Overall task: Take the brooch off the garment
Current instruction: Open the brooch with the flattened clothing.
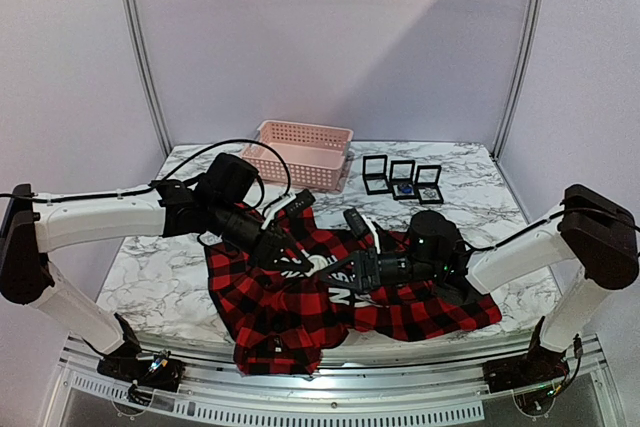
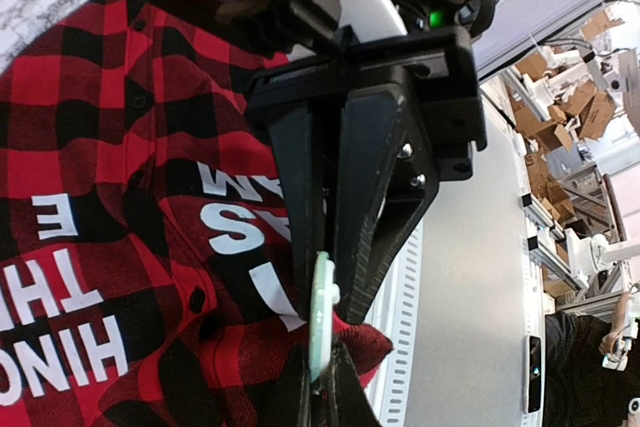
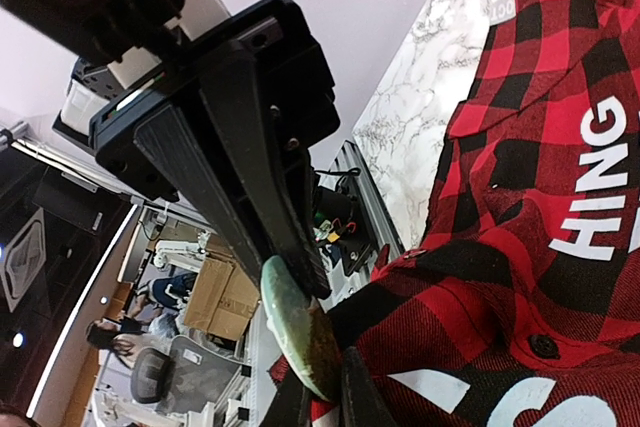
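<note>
Both grippers on brooch, mid-shirt.
L gripper [image 1: 298, 263] & R gripper [image 1: 328, 273] tip-to-tip over middle of garment [image 1: 270, 312], spread rumpled on marble table [image 1: 170, 277]. Fingers of each nearly closed, pinching opposite edges of brooch [image 3: 292, 332]: pale green disc, edge-on in wrist views, just above red/black plaid near white lettering [image 2: 60, 337]. Can't tell if pin is in cloth. Pink basket [image 1: 290, 172] & small black boxes [image 1: 375, 185] at far edge, side by side.

Item 1: red-and-black buffalo-plaid flannel shirt [image 1: 270, 312]. It has white block lettering and dark buttons, and lies crumpled and spread over the near middle of the white marble table [image 1: 160, 267].

Item 2: pale green round disc brooch [image 2: 320, 307]. It is thin, seen edge-on, and is held up between both grippers over the shirt beside the lettering.
</note>
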